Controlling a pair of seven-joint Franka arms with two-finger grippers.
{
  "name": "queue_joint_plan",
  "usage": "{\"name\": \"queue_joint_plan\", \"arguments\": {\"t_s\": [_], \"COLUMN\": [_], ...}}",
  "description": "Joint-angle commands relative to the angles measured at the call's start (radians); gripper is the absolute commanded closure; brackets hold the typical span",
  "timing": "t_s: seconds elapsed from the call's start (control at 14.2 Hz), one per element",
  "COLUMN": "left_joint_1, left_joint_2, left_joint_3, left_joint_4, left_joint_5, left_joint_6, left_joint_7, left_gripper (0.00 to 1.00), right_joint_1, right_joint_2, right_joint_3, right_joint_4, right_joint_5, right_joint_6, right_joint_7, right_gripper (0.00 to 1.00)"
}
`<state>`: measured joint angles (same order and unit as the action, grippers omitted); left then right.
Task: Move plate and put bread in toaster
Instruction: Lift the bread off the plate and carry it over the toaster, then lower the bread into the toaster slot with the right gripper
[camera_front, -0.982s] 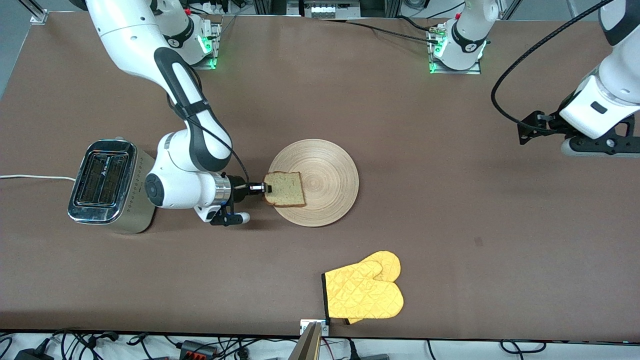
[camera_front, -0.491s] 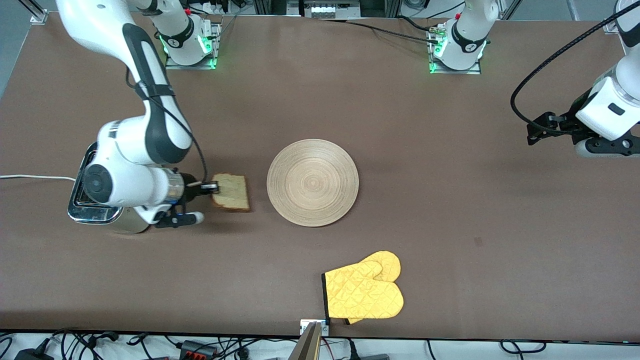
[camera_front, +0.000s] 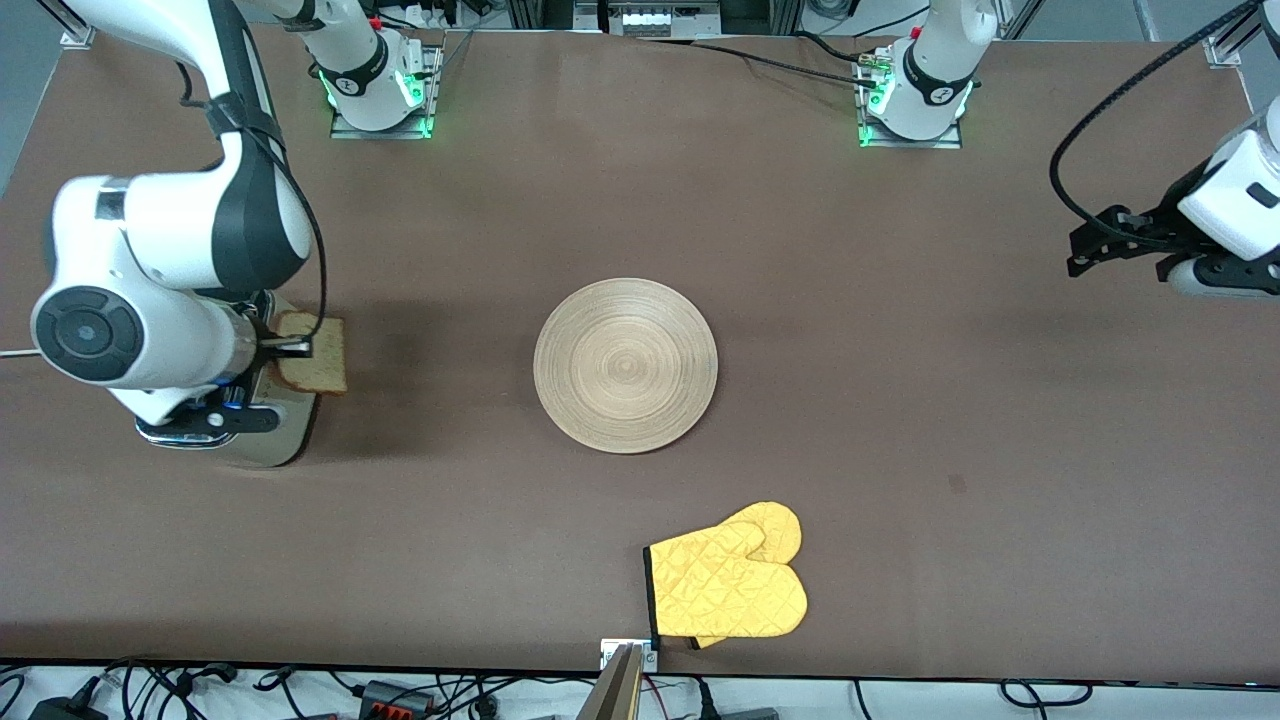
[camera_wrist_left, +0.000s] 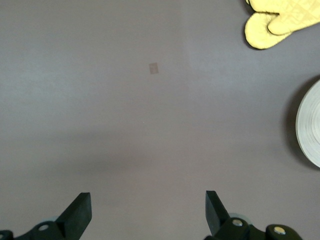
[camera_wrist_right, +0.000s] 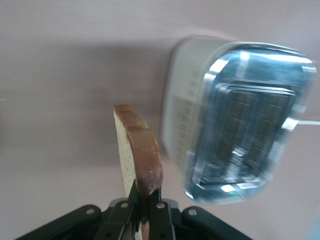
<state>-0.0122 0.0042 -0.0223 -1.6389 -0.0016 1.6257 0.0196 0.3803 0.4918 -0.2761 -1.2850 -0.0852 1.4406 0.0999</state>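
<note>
The right tool (camera_front: 290, 347) is clamped tight on one edge of the bread (camera_front: 318, 354), which it carries on edge in the air over the toaster (camera_front: 265, 440); in the right wrist view the slice (camera_wrist_right: 137, 155) stands upright with its crust up, just beside the chrome top (camera_wrist_right: 250, 115) and not yet over either slot; most of the toaster is hidden under the right arm in the front view, only its beige side and a strip of chrome showing.

The plate (camera_front: 625, 365) lies flat and bare at the middle of the surface (camera_front: 900, 400); taking the plate as the clock's centre, the toaster and bread sit at about nine o'clock, well apart from it, the yellow oven mitt (camera_front: 727, 585) at about five o'clock near the surface's edge, and the left tool (camera_front: 1085, 255) at about two o'clock, toward the left arm's end of the surface.

The left tool (camera_wrist_left: 148, 210) waits with its fingers spread wide and nothing between them, over bare surface.

As a judgement: the bread is off the plate and almost delivered; what is left is to line the slice up over a slot, lower it in and let go; whether the plate already sits where it was meant to go cannot be told from these views.
</note>
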Motion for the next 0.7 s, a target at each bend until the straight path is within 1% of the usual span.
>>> {"name": "queue_joint_plan", "arguments": {"t_s": [0.0, 0.14, 0.35, 0.49, 0.63], "left_joint_1": [-0.022, -0.011, -0.012, -0.011, -0.009], "left_joint_2": [-0.082, -0.067, -0.061, -0.061, -0.061], "left_joint_3": [0.022, 0.019, 0.012, 0.012, 0.013], "left_joint_4": [-0.113, -0.101, -0.087, -0.085, -0.087], "left_joint_5": [-0.008, -0.008, -0.008, -0.008, -0.008], "left_joint_6": [0.045, 0.031, 0.029, 0.029, 0.029], "left_joint_7": [0.014, 0.023, 0.011, 0.011, 0.011], "left_gripper": [0.0, 0.0, 0.0, 0.0, 0.0], "right_joint_1": [0.0, -0.001, -0.044, -0.051, -0.055], "right_joint_2": [-0.047, -0.068, -0.049, -0.039, -0.035], "right_joint_3": [-0.011, -0.015, -0.022, -0.022, -0.022], "right_joint_4": [0.047, 0.039, 0.027, -0.006, -0.01], "right_joint_5": [-0.089, -0.184, -0.217, -0.219, -0.222], "right_joint_6": [-0.086, -0.097, -0.068, -0.063, -0.06], "right_joint_7": [0.021, 0.012, 0.008, 0.024, 0.026], "right_gripper": [1.0, 1.0, 1.0, 1.0, 1.0]}}
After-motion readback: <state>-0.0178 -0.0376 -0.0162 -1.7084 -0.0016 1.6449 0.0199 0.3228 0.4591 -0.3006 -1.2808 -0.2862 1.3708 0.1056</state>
